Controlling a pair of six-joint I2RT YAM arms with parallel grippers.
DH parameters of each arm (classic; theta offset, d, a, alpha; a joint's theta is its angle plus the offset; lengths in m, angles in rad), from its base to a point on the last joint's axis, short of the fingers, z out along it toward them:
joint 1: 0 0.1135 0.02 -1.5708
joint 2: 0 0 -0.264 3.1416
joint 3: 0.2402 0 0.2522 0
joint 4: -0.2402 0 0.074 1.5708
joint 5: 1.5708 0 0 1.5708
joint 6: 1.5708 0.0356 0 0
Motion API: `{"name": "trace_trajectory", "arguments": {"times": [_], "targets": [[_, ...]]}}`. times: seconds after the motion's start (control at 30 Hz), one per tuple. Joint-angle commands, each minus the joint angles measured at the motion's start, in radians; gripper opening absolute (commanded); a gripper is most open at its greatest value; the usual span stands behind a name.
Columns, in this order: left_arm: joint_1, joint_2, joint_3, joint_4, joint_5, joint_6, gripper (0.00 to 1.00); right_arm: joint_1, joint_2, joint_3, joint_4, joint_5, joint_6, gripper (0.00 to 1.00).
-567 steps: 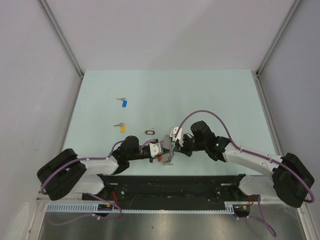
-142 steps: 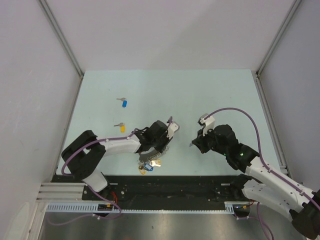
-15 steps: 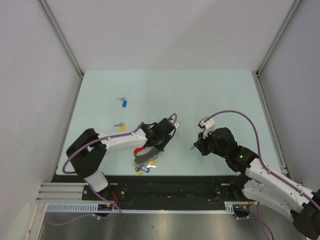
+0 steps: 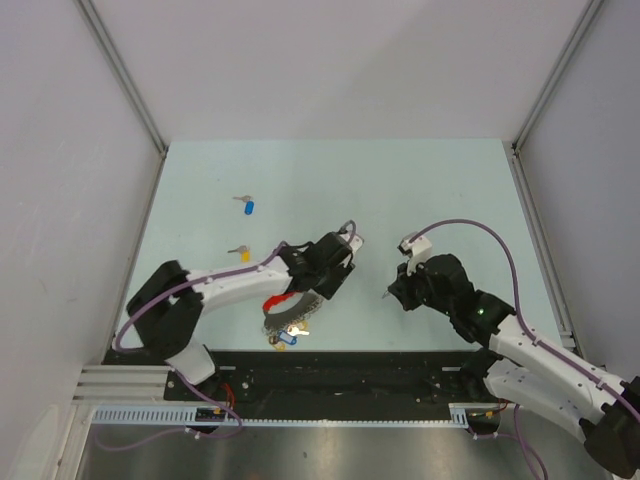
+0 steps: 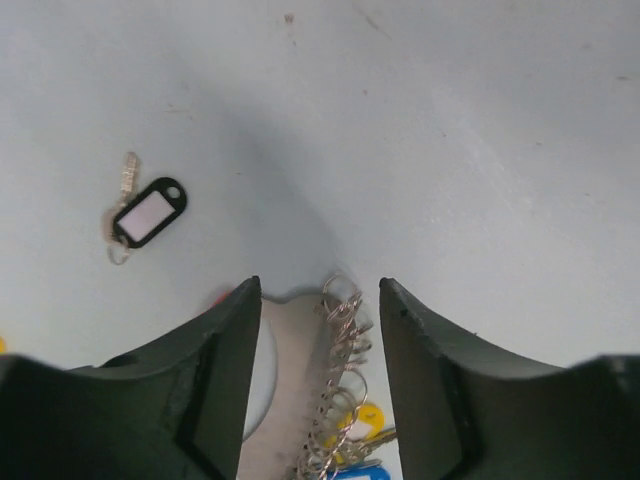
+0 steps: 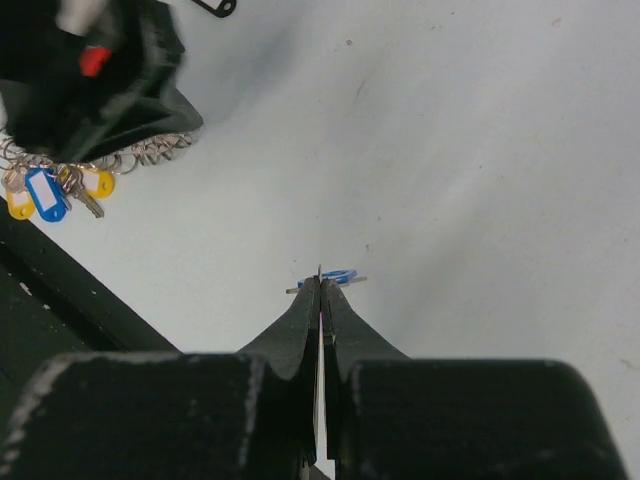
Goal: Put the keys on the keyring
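**Overhead and wrist views.** The left gripper [image 4: 315, 282] stands with its jaws apart directly over the keyring [image 4: 272, 300]. They have parted within the last half second. The keyring lies on the table [image 4: 420, 190] near the front edge, left of centre, much where it lay half a second ago. Its red arc shows beside the arm.

In the left wrist view the silver ring [image 5: 292, 370] and a row of small split rings sit between the two open fingers [image 5: 235, 350]. The threaded keys [image 5: 365, 422], with yellow and blue tags, trail below them. A black-rimmed oval tag [image 5: 148, 212] lies apart on the table.

The right gripper [image 6: 320, 285] is pressed together on a blue-headed key [image 6: 338, 277], seen edge-on and held clear of the table, well right of the keyring. Nineteen seconds earlier both grippers met at front centre; they are now separated.

The loose blue key [image 4: 248, 207] and loose yellow key [image 4: 241, 254] have not moved.
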State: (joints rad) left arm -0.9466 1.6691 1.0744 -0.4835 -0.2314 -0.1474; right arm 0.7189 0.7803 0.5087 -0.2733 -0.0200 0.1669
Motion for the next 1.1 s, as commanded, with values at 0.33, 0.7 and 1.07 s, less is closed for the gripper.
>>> {"name": "trace_trajectory", "arguments": {"times": [0.33,0.7,1.07], "targets": [[0.048,-0.744,-0.347,0.272,-0.031,-0.106,1.00,-0.232,0.244,0.033,0.108,-0.081,0.089,0.00],[0.065,-1.032,-0.263,-0.019,-0.097,-0.015,1.00,-0.361,0.628,0.165,0.209,-0.095,0.111,0.04],[0.077,-1.189,-0.364,0.016,-0.207,0.092,1.00,-0.352,0.565,0.209,0.198,-0.026,0.060,0.32]]}}
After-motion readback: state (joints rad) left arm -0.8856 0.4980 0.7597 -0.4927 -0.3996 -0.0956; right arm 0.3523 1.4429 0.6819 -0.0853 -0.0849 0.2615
